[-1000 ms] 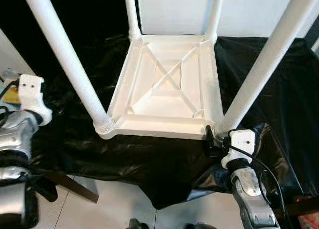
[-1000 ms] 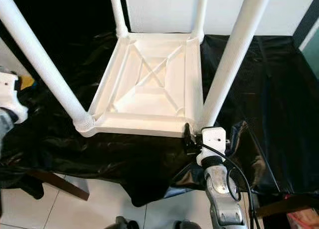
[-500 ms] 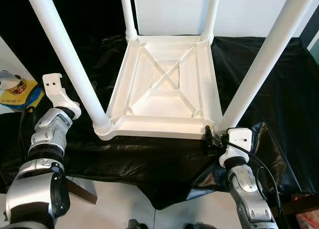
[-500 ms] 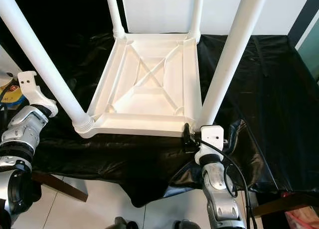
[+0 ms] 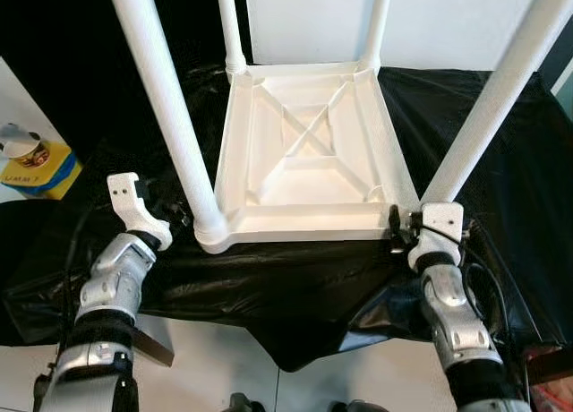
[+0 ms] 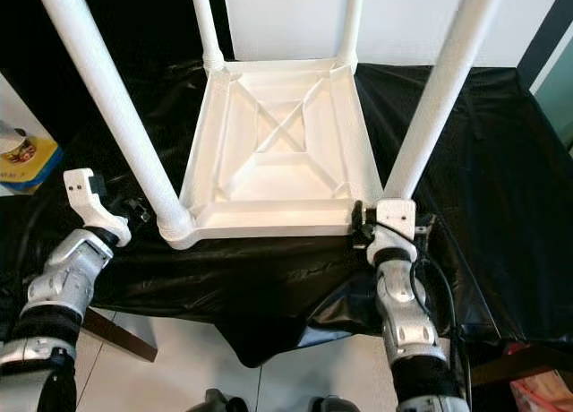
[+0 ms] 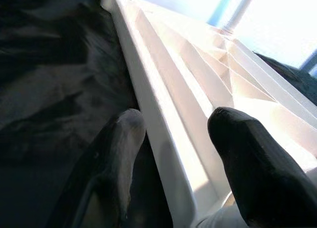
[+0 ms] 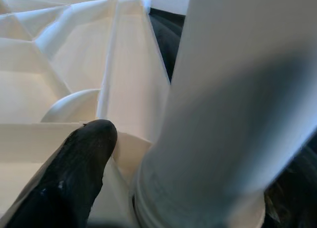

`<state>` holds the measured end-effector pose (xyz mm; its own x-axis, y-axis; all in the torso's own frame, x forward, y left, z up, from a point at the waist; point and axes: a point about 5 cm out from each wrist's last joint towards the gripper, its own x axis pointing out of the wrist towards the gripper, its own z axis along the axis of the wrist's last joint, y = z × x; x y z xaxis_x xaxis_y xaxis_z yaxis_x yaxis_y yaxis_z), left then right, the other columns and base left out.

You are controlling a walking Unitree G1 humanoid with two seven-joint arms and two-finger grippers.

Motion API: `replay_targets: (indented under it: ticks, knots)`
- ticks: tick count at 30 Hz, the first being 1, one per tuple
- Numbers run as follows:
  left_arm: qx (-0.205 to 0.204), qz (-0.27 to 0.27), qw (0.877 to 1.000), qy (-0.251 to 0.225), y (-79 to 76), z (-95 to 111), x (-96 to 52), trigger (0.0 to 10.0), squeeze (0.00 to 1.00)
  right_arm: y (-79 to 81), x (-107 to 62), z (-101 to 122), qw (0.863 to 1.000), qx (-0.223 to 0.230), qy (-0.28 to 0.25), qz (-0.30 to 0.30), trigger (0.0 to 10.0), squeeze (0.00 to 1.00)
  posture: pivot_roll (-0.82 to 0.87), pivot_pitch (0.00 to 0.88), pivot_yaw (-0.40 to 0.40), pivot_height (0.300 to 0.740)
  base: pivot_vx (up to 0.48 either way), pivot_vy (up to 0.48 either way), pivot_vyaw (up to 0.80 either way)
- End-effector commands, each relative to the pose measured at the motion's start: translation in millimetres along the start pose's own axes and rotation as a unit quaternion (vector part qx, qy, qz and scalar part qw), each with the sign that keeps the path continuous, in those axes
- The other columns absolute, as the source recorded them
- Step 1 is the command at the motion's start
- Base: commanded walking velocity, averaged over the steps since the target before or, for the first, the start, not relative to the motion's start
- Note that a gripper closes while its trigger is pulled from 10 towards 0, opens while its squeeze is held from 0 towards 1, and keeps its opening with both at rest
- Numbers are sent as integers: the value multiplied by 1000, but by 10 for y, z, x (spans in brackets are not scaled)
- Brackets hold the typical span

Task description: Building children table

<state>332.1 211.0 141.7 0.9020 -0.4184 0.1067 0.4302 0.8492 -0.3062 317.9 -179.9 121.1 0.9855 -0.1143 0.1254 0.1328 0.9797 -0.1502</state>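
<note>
A white plastic children's table (image 5: 304, 222) lies upside down on a black sheet, its legs pointing up. My left gripper (image 5: 175, 217) has come in at the front-left corner, beside the base of the front-left leg (image 5: 170, 98). In the left wrist view its fingers (image 7: 116, 153) stand open, one on each side of the table's side rim (image 7: 163, 139). My right gripper (image 5: 395, 230) sits at the front-right corner, against the base of the front-right leg (image 5: 497, 90). That leg (image 8: 233, 99) looms large in the right wrist view.
The black plastic sheet (image 5: 510, 161) covers the low surface under the table and hangs over its front edge. A yellow and blue box (image 5: 40, 166) lies at the far left. A white panel (image 5: 309, 18) stands behind. Pale floor tiles (image 5: 224, 367) show in front.
My left arm has swung in from the far left to the table's front-left corner, fingers now astride the rim. The right gripper has stayed at the front-right corner. The table has shifted.
</note>
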Motion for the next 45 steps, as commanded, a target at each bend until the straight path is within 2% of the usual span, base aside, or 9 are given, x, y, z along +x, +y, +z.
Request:
replay_targets:
  ticks: [1, 5, 10, 12, 16, 19, 24, 36, 45]
  knots:
    - [-42, -272, 961, 33, -587, -223, 12, 10000, 0, 169, 84, -44, 999, -7, 14, 36, 10000, 0, -91, 126, 25, 740, 0, 0, 0]
    - [-63, -299, 952, 34, -732, -253, -33, 10000, 0, 148, 173, -44, 999, -12, 16, 31, 10000, 0, -86, 126, 21, 740, 0, 0, 0]
    - [-112, -363, 924, 40, -1122, -312, -144, 10000, 0, 116, 327, -88, 999, -18, 33, 12, 10000, 0, -84, 126, 15, 740, 0, 0, 0]
    - [-112, -363, 924, 40, -1122, -312, -144, 10000, 0, 116, 327, -88, 999, -18, 33, 12, 10000, 0, -84, 126, 15, 740, 0, 0, 0]
    - [-136, -401, 904, 56, -1366, -357, -196, 10000, 0, 118, 409, -70, 999, 1, 35, -7, 10000, 0, -85, 122, 18, 740, 0, 0, 0]
    - [-148, -428, 888, 73, -1586, -423, -233, 10000, 0, 224, 465, -42, 999, 25, 39, 7, 10000, 0, -89, 119, 26, 740, 0, 0, 0]
    - [-159, -446, 877, 82, -1744, -456, -247, 10000, 0, 369, 491, -12, 997, 42, 42, 41, 10000, 0, -94, 117, 35, 740, 0, 0, 0]
    - [-182, -461, 864, 87, -1999, -483, -201, 10000, 0, 410, 593, 68, 997, 39, 44, 54, 10000, 0, -107, 120, 48, 740, 0, 0, 0]
    - [-171, -439, 878, 82, -2012, -492, -132, 10000, 0, 10, 641, 76, 996, 19, 39, -81, 10000, 0, -96, 134, 45, 740, 0, 0, 0]
